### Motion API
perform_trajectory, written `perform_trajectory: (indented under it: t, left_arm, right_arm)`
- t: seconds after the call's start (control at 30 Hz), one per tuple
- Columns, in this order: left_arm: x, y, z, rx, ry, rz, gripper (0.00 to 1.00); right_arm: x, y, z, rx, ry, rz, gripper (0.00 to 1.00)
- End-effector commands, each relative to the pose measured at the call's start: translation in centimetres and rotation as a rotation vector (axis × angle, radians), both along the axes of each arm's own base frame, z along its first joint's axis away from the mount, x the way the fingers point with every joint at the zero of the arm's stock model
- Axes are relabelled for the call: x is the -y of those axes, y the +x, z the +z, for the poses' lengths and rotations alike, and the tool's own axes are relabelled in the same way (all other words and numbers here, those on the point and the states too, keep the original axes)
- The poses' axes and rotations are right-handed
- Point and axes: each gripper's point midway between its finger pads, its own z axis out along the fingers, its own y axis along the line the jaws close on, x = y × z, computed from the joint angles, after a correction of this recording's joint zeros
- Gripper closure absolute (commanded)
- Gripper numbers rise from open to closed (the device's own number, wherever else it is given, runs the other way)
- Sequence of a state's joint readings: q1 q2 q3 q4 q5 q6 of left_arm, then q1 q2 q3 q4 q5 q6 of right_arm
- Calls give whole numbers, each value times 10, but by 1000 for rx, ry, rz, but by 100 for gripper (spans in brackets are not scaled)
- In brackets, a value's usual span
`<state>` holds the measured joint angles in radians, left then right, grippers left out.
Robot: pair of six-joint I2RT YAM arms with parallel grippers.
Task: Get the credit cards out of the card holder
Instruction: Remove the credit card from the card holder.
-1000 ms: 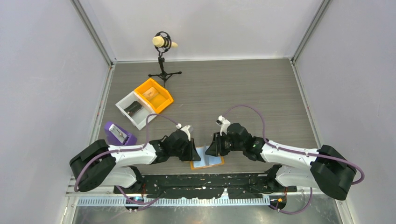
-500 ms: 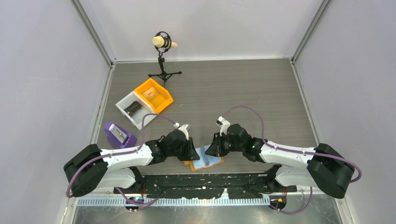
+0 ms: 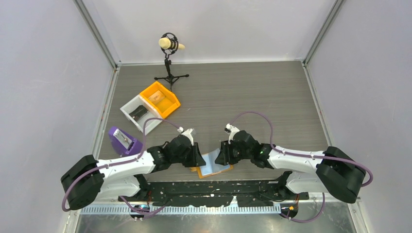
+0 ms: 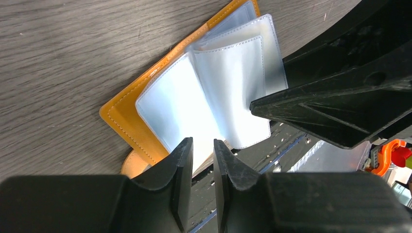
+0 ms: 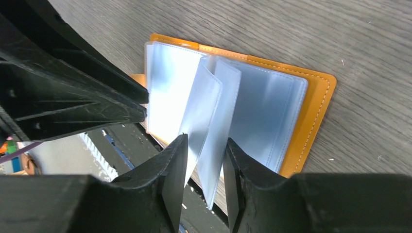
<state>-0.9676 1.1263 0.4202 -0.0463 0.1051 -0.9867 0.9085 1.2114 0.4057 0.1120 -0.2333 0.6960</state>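
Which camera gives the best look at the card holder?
Right wrist: the card holder lies open and close up, with its orange cover and fanned clear sleeves all in view. Left wrist shows it too, partly hidden. From the top it is tiny and mostly covered.

Robotics test cell, laboratory type. Evidence: plain grey walls (image 3: 43,73) enclose a wood-grain surface (image 3: 243,92). Metal frame posts (image 3: 95,31) stand at the corners. Two cabled arms (image 3: 128,165) are bolted to a mounting plate (image 3: 209,188) at the near edge. A microphone (image 3: 171,43) stands at the far edge.
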Motion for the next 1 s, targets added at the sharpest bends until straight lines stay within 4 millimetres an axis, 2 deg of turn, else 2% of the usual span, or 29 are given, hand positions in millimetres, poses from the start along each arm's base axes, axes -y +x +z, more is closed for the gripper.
perform_trajectory:
  t: [0.0, 0.1, 0.23, 0.33, 0.47, 0.6, 0.77, 0.97]
  left_arm:
    - [0, 7, 13, 46, -4, 11, 75]
    - [1, 7, 17, 54, -13, 12, 74]
    - [-1, 10, 18, 64, -3, 22, 72]
    - [-5, 10, 15, 65, 19, 29, 72]
    - [-13, 10, 4, 59, 57, 44, 72]
    - [-16, 8, -1, 48, 50, 60, 72]
    - [-18, 7, 1, 51, 42, 68, 72]
    - [-22, 7, 8, 65, 36, 80, 72]
  right_arm:
    - [-9, 10, 10, 59, -17, 4, 58]
    - [-10, 9, 9, 67, -38, 10, 55]
    - [-14, 7, 18, 80, -24, 20, 56]
    - [-18, 6, 35, 103, 7, 24, 58]
    - [-20, 4, 54, 127, 59, 24, 67]
    - [-20, 2, 57, 126, 76, 26, 72]
    - [-26, -2, 53, 108, 84, 38, 76]
    - [-40, -14, 56, 87, 113, 95, 73]
